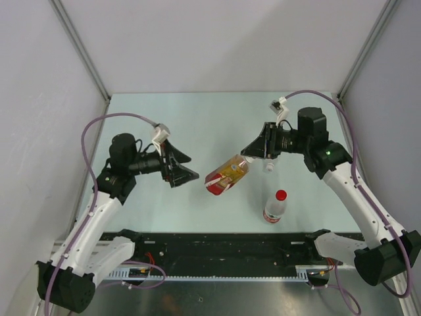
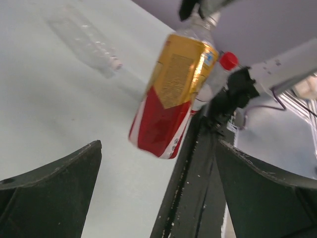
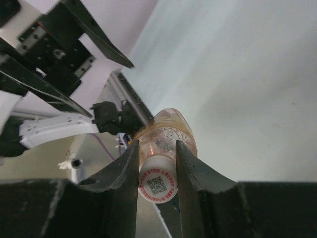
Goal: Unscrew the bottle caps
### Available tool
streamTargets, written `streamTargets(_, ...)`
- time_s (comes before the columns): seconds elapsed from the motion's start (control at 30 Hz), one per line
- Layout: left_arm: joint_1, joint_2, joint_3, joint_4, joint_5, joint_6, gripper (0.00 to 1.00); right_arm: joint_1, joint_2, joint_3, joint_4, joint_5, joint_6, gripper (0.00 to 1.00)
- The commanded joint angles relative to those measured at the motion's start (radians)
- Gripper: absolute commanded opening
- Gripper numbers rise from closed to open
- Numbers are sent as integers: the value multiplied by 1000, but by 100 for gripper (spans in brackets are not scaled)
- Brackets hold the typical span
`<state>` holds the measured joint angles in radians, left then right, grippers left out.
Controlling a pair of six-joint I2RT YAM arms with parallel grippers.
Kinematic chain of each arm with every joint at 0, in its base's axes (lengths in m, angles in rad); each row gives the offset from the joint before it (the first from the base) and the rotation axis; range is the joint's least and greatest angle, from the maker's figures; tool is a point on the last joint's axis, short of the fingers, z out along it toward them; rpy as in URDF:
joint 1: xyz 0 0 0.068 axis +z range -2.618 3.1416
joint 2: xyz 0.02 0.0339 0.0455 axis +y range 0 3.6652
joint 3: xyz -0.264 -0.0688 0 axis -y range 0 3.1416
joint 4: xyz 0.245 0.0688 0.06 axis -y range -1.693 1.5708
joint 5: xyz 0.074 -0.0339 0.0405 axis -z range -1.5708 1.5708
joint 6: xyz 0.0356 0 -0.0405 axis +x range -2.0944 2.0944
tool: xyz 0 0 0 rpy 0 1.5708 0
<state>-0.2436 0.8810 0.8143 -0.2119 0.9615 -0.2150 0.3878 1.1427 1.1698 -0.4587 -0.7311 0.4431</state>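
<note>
My right gripper (image 3: 157, 171) is shut on the white cap (image 3: 157, 184) of the amber-liquid bottle (image 3: 168, 131). It holds that bottle (image 1: 227, 174) tilted above the table, base toward the left arm. The bottle's gold and red label (image 2: 171, 94) faces the left wrist view. My left gripper (image 1: 192, 168) stands wide open just left of the bottle's base without touching it; nothing lies between its fingers (image 2: 54, 188). A second bottle (image 1: 273, 210) with a red cap (image 1: 281, 195) stands upright near the front edge. A plain clear bottle (image 2: 84, 37) lies on its side on the table.
The pale green table (image 1: 197, 125) is walled by grey panels at the left, right and back. A black rail (image 1: 230, 247) runs along the near edge between the arm bases. Purple cables loop over both arms.
</note>
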Motion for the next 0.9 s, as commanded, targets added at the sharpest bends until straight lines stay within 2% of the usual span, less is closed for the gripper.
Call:
streamTargets(0.0,-112,22,57,11,50,71,99,-19,0,47,116,-173,89,0)
streamTargets(0.47,-340,185,95,16,-63,114,99,-41,5,46,78,-200,123,0)
streamTargets(0.73,-376,213,60,44,-109,119,99,-56,-8,47,90,-220,152,0)
streamTargets(0.87,-387,232,42,70,-99,107,92,-58,-15,47,96,-221,164,0)
